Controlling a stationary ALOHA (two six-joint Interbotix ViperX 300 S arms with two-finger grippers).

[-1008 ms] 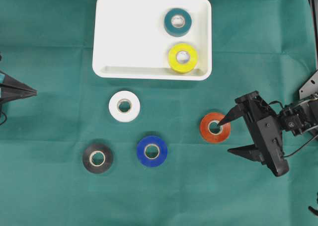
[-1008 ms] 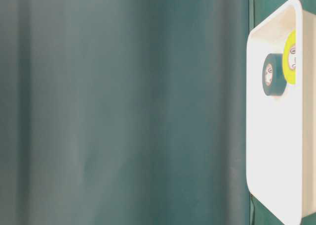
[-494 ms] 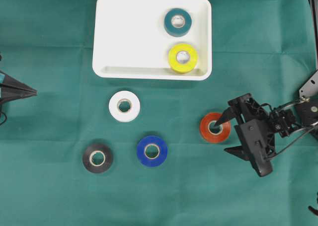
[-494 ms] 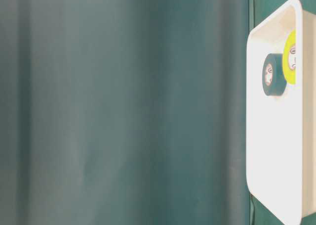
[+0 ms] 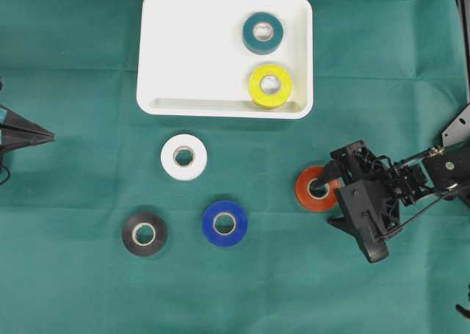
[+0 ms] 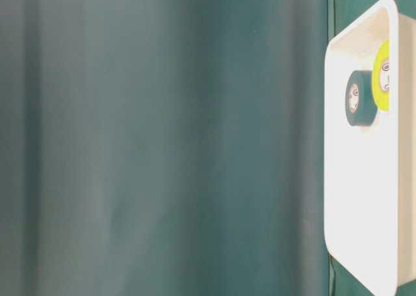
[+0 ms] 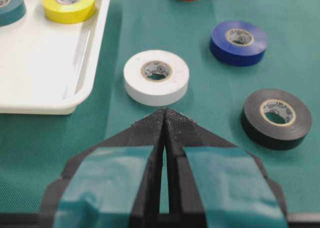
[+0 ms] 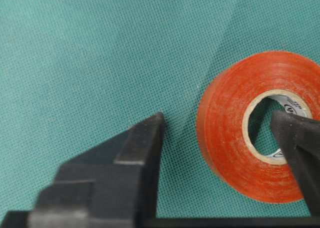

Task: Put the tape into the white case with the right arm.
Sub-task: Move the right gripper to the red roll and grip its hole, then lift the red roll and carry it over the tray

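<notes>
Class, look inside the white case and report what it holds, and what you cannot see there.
The white case holds two rolls lying flat: a teal tape and a yellow tape near its right side. The floor beneath each roll is covered, so unseen.

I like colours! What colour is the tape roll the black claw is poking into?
Orange-red. The right wrist view shows it best.

We see a bench (image 5: 73, 290) covered by a green cloth. Directly on it lie the white case (image 5: 191, 55) near the far edge and four tape rolls apart from one another: a white roll (image 5: 183, 157) just below the case, a black roll (image 5: 144, 233), a blue roll (image 5: 225, 223), and an orange-red roll (image 5: 307, 191) to the right.
</notes>
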